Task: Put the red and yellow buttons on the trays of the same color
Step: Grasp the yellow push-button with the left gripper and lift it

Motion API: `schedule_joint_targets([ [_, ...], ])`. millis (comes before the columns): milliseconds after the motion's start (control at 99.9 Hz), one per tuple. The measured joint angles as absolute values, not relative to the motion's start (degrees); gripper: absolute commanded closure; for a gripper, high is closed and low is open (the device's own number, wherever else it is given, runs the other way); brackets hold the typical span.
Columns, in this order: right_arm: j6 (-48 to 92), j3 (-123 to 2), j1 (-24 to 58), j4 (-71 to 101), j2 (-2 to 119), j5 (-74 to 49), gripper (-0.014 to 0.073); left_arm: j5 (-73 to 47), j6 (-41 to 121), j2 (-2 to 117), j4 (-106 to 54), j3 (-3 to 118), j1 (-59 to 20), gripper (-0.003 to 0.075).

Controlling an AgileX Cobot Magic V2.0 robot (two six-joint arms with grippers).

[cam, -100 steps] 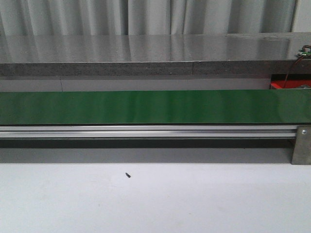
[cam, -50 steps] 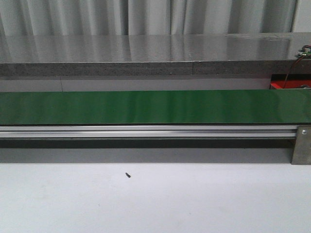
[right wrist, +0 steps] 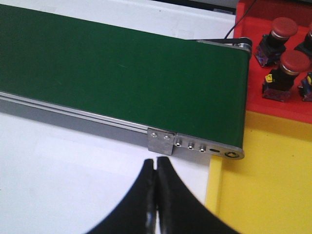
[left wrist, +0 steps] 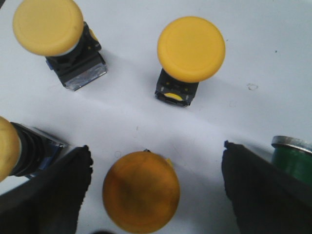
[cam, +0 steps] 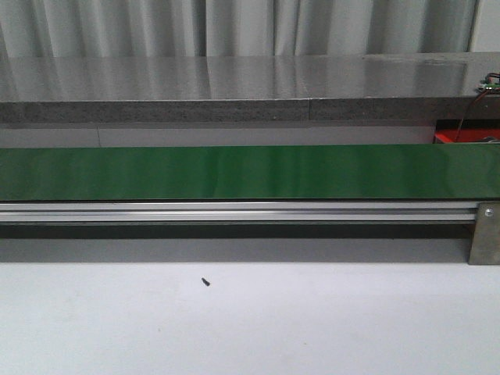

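The left hand (left wrist: 151, 170) hangs released directly over an upright yellow button (left wrist: 141, 191), fingers flanking it; the right hand (right wrist: 156, 195) is clenched empty.

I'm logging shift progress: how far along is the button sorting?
Done: two red buttons sit in the red tray. The yellow tray shows bare. In hand: nothing; the left pincer is open around a yellow button, the right pincer shut empty. Left: several yellow buttons on the table.

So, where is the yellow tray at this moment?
The right wrist view shows the yellow tray past the end of the green conveyor belt, directly beside the red tray; no buttons are visible on it.
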State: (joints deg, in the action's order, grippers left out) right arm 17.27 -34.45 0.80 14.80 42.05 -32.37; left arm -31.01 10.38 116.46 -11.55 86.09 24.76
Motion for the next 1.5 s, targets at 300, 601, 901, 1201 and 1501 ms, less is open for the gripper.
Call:
schedule_joint_targets([
  [300,17.27,-34.40,0.80,14.80,42.05,-32.37,0.0690,-30.64,10.38,118.51,-10.69,86.09,24.76,0.0176],
  [601,17.27,-34.40,0.80,14.80,42.05,-32.37,0.0690,-30.64,10.38,119.65,-10.48,86.09,24.76,0.0335],
  [901,17.27,-34.40,0.80,14.80,42.05,-32.37,0.0690,-30.27,10.38,119.68,-10.48,86.09,24.76,0.0518],
  [1201,17.27,-34.40,0.80,14.80,42.05,-32.37,0.0690,-33.60,10.38,113.93,-10.37,86.09,24.76,0.0572],
  [1501,17.27,-34.40,0.80,14.80,42.05,-32.37,0.0690,-41.11,10.38,102.50,-10.74,86.09,23.26,0.0572],
])
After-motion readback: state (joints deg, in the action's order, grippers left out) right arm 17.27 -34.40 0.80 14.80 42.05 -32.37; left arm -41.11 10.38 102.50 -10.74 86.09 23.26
